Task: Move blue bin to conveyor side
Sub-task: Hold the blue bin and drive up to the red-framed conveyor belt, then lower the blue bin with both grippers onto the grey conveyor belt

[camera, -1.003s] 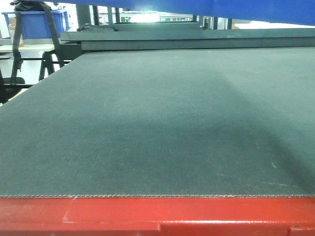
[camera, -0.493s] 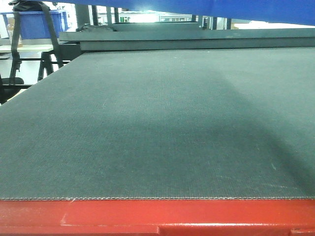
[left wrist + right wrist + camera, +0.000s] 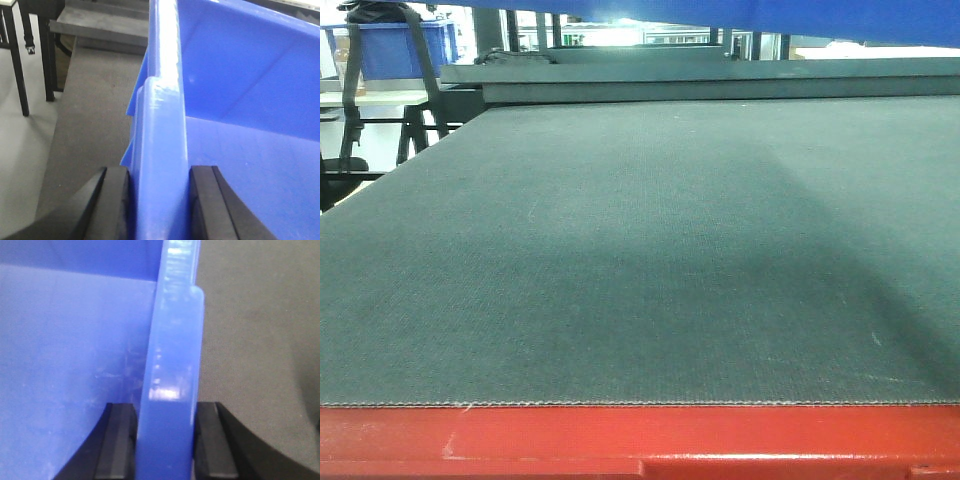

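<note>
- Grip, left: the left gripper (image 3: 159,200) has its black pads (image 3: 116,200) closed tight on the rolled rim of the blue bin (image 3: 165,115), one pad inside the wall and one outside.
- Grip, right: the right gripper (image 3: 167,440) clamps the opposite rim the same way.
- Bin position: it hangs above the conveyor belt (image 3: 620,260). The front view catches only a blue strip along its top edge, with a shadow on the weave below.
- The red frame (image 3: 640,440) borders the belt's near edge.
- Progress (my judgement): pick-up and carry are done. Lowering, set-down and release are left.
</note>
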### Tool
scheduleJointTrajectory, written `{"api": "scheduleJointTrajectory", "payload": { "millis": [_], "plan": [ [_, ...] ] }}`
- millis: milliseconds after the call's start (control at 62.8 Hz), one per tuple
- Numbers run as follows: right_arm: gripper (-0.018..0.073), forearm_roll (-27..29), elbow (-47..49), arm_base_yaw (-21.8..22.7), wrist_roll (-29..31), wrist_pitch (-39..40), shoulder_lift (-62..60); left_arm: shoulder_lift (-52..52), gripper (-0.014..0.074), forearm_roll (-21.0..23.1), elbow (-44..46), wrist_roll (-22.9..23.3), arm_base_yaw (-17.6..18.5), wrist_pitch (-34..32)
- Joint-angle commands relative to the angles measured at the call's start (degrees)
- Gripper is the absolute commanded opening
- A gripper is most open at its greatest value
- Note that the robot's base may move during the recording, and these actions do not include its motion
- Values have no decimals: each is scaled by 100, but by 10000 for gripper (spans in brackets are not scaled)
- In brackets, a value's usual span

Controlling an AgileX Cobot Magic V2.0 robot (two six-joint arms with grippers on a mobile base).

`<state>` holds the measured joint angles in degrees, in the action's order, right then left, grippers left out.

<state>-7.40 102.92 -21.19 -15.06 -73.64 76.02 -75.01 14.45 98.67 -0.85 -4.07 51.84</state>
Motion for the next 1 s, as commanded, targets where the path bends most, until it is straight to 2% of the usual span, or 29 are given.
{"api": "scheduleJointTrajectory", "payload": {
  "millis": [0, 191, 318, 509, 780, 987],
  "plan": [
    [-79, -127, 85, -2, 114, 484, -131, 72, -20, 197, 99, 9, -7, -378],
    [-79, -127, 85, -2, 114, 575, -54, -155, -20, 298, 99, -39, 4, 76],
    [-79, -138, 85, -2, 114, 575, 125, -365, -20, 234, 90, -56, 323, 256],
    [-79, -226, 85, -2, 114, 733, 521, -690, -20, -582, 87, 161, 987, 267],
    [-79, -246, 85, 9, 114, 1066, 1008, -1131, -20, -1540, 22, 824, 1475, 227],
    [-79, -246, 26, 9, 114, 1250, 1286, -1288, -20, -1687, -488, 1194, 1722, -182]
  ]
}}
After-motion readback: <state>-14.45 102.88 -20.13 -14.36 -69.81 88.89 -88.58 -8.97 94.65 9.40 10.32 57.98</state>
